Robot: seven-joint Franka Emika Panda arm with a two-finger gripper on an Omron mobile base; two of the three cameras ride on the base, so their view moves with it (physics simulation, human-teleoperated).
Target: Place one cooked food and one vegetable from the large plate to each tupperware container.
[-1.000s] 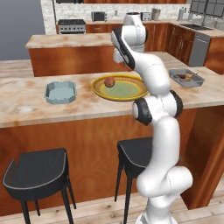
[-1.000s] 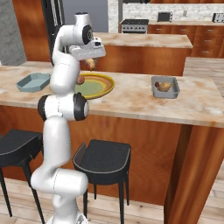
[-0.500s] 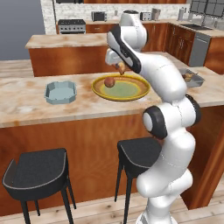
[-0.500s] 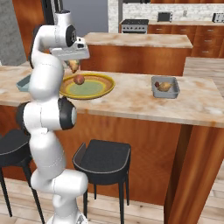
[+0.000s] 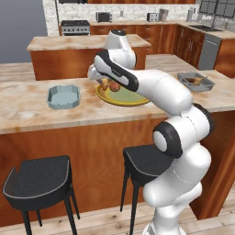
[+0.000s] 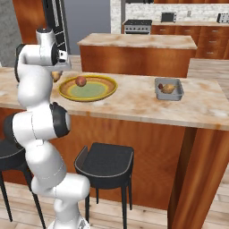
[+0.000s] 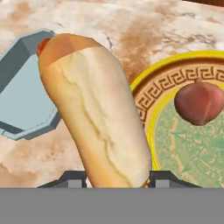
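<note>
left base view:
gripper (image 5: 106, 84): above counter (image 5: 27, 110), over the plate's rim on the pale-tray side; fingers hard to make out here; brown food item just under it
large plate (image 5: 123, 95): mid counter, partly behind the arm
pale blue-grey container (image 5: 63, 97): toward the counter's left end; looks empty
dark grey container (image 5: 196, 81): near the counter's right end, well apart from plate; food already in it

right base view:
gripper (image 6: 57, 71): at plate's left rim, mostly hidden by the wrist; brown item (image 6: 56, 76) pokes out below
large plate (image 6: 88, 88): one reddish round item (image 6: 81, 81) on it
dark grey container (image 6: 169, 89): holds brownish food + smth small and red

hand view:
gripper (image 7: 117, 177): jaws clamped on hot dog (image 7: 94, 113); bun held at its low end, leaning up and left
pale blue-grey container (image 7: 26, 87): behind the bun's top; bare inside as far as seen
reddish round item (image 7: 199, 104): on plate (image 7: 148, 94), just inside rim; prob the veg

risks:
slip: grip sits at bun's end, long soft body sticks far out; could pivot or drop on bare counter btw plate and tray
miss: tray is shallow; tilted bun may land across its wall and roll out if let go early
bump: low pass could clip the tray's wall and push it toward the counter edge
mix-up: dark tray looks filled already; hot dog belongs in the pale one, my guess
</note>
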